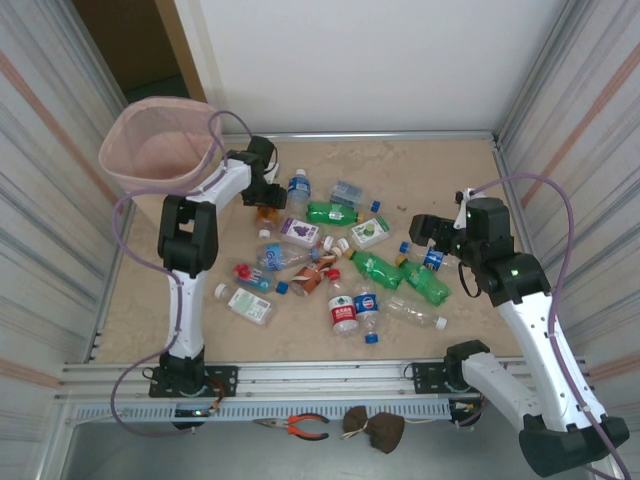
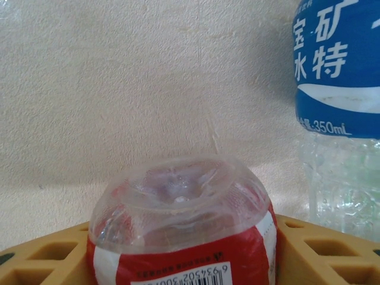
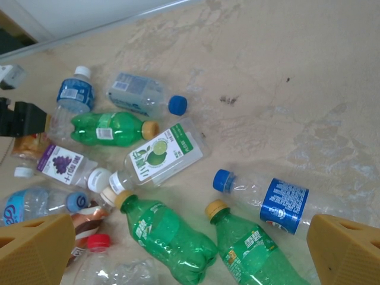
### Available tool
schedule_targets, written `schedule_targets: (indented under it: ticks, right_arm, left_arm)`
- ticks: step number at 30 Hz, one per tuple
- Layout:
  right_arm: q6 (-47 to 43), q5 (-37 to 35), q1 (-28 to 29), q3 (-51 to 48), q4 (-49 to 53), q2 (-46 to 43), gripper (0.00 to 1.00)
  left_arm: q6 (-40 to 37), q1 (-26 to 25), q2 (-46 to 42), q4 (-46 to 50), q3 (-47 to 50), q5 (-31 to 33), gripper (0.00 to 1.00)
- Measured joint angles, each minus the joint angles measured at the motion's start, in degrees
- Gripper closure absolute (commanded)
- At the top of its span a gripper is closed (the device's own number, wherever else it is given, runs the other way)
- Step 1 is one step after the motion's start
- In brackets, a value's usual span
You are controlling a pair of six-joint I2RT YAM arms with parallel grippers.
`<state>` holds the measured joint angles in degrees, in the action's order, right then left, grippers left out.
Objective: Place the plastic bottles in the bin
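The beige worktop [image 1: 450, 170] is carrying scattered plastic bottles [image 1: 378, 268], the pink bin [image 1: 118, 165] standing far left. The left wrist camera is showing the left pincer [image 2: 184, 243] around a red-labelled bottle [image 2: 178, 202]; the right pincer [image 3: 190, 237] is hanging open.

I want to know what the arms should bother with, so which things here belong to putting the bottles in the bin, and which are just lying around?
Part of the job:
- plastic bottles scattered on the table
- red-labelled bottle
- pink bin

Just lying about:
- pliers on the near rail
- brown object beside them
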<state>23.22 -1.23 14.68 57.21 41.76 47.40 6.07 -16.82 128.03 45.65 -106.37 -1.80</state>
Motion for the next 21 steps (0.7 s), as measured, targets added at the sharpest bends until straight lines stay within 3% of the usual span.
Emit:
schedule_targets:
  ticks: [21]
  right_arm:
    - [0.31, -0.02, 0.0, 0.0, 0.37, -0.68, 0.01]
  left_arm:
    - [-1.55, -3.13, -18.97, 4.37, -7.39, 3.5, 0.38]
